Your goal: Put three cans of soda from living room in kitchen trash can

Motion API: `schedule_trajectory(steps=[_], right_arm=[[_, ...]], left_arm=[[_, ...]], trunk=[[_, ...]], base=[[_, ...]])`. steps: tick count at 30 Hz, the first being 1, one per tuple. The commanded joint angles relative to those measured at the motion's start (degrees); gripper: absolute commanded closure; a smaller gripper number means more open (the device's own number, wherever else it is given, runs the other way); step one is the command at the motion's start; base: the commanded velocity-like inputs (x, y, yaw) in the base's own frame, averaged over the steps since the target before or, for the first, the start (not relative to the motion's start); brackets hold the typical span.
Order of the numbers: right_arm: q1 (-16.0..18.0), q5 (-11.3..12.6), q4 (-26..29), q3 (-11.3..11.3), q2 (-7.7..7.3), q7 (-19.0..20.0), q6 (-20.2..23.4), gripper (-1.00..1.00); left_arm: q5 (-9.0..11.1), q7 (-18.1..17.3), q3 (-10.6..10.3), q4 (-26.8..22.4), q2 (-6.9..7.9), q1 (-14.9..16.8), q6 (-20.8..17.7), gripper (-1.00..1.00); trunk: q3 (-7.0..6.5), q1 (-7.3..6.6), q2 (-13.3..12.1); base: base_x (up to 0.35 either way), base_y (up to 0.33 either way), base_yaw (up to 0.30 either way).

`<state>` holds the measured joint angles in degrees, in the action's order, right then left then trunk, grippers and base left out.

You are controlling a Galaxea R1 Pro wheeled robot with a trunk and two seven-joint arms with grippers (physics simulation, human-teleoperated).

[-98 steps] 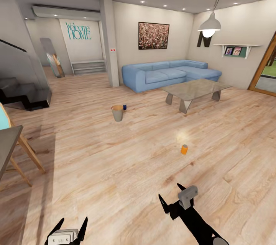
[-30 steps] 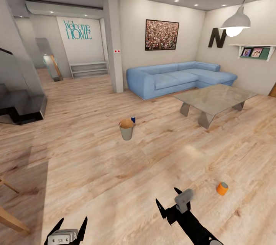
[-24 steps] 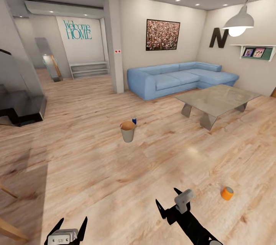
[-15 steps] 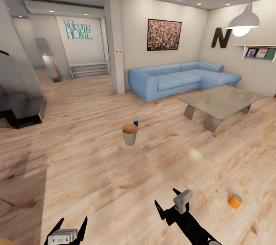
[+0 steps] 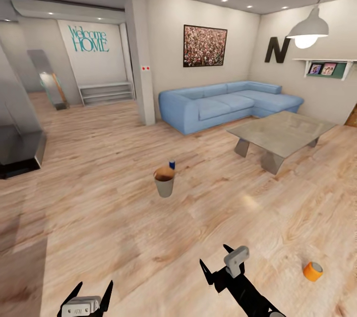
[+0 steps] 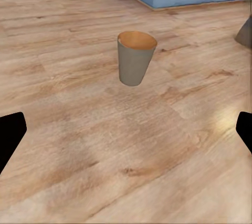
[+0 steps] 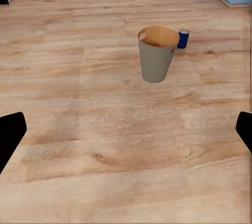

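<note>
The blue sofa [image 5: 225,104] and glass coffee table [image 5: 279,132] stand far beyond both grippers. The tash can [image 5: 164,181] stands upright on the wood floor well ahead, between the wide-open left gripper [image 5: 85,292] and wide-open right gripper [image 5: 216,262]. A dark blue can [image 5: 172,164] sits just behind it, and an orange can [image 5: 313,271] lies on the floor off the right gripper's outer side.

I see a grey-tan bin [image 5: 164,186] with a copper inside, a dark blue can [image 5: 172,164], an orange can [image 5: 312,271], and a light-blue sofa [image 5: 223,104].
</note>
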<state>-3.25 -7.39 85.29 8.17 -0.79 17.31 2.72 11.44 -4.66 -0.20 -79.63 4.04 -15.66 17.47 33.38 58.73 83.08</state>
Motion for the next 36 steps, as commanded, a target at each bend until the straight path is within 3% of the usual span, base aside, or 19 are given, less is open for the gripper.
schedule_trajectory(steps=[1,12,36], right_arm=[[0.0,0.0,-0.05,0.0,0.0,0.0,0.0,-1.0],[0.0,-0.07,-0.22,0.0,0.0,-0.01,-0.08,-1.0],[0.0,0.01,-0.51,-0.02,0.0,-0.48,-0.08,-1.0]], left_arm=[[0.01,0.0,0.01,0.0,0.0,0.0,0.0,-1.0],[0.22,-0.01,0.02,0.17,0.0,0.01,-0.06,-1.0],[0.16,-0.07,0.02,0.79,0.0,0.01,0.02,-1.0]], trunk=[[-0.05,0.0,0.0],[-0.53,0.0,0.0],[-0.56,0.0,0.0]], base=[[0.297,0.151,-0.209],[0.296,0.151,-0.156],[0.294,0.153,-0.005]])
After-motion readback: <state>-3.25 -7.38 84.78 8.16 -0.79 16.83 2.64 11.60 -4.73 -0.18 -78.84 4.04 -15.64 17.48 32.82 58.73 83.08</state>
